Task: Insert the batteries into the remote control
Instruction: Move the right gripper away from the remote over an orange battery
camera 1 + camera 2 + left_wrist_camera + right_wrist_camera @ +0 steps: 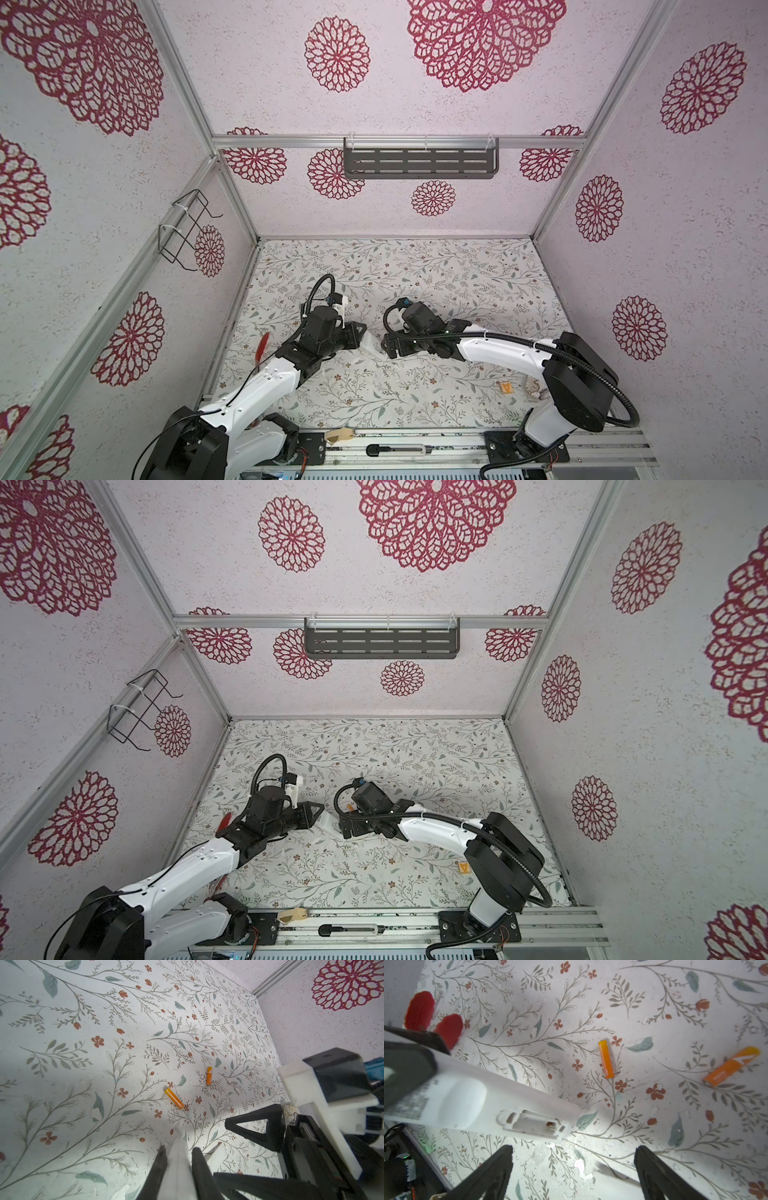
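Clamping the remote [488,1101] in the left tool [179,1152], back up, its open compartment [533,1124] apparently empty. Hovering beside it with the right tool [574,1149] spread wide, holding nothing. Not yet loading. Next, likely: picking the near battery [606,1059] or the far battery [732,1067] off the worktop [654,1001], minding polarity.

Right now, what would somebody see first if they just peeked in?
Probably the two bright orange batteries lying loose on the flowery table. Next comes the white remote control, pinched in the left hand, with its battery compartment open and empty. Big red flower patterns bloom on the walls all around.
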`<state>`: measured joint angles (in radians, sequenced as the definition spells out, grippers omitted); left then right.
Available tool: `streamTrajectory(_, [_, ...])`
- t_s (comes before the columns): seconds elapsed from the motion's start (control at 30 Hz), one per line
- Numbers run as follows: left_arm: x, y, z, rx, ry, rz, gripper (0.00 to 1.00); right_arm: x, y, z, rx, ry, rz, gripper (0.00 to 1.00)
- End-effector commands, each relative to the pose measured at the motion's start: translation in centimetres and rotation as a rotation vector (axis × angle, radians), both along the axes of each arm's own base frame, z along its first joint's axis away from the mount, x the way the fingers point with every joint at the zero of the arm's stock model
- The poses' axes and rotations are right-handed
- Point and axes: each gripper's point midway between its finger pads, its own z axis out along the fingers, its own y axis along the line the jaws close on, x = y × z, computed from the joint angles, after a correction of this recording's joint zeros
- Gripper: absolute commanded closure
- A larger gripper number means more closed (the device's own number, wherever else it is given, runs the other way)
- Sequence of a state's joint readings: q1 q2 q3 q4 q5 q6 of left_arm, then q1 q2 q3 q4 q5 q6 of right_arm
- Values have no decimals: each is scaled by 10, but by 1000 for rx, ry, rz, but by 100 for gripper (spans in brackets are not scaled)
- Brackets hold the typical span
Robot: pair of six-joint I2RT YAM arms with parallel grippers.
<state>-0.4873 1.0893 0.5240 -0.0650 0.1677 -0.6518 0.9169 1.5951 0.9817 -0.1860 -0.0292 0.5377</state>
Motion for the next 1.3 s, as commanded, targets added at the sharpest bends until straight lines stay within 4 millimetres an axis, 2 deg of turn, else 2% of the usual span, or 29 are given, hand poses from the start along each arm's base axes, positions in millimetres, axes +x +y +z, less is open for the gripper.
streamTrajectory(0.0, [-19,26,-20,143,72,26,100,9,-22,13,-60,-47,-16,5])
streamTrajectory(0.17, [-19,31,9,139,58,28,100,23,-40,5,-118,-52,-42,9])
streamTrajectory(0.3, [-20,33,33,151,52,2,100,40,-59,-1,-228,-66,-83,10])
streamTrajectory(0.4, [-22,38,49,166,49,-25,100,59,-78,2,-310,-86,-162,10])
streamTrajectory(0.57, [-28,34,71,135,38,-115,100,81,-89,7,-347,-80,-218,10])
streamTrajectory(0.7, [-37,27,76,117,42,-202,100,91,-85,6,-334,-52,-208,12])
streamTrajectory(0.87, [-48,18,82,84,27,-284,100,96,-65,11,-261,-49,-153,23])
streamTrajectory(1.0, [-51,20,81,79,11,-283,100,84,-33,18,-183,-75,49,27])
streamTrajectory(1.27, [-49,20,80,64,7,-287,100,71,-9,13,-139,-72,253,37])
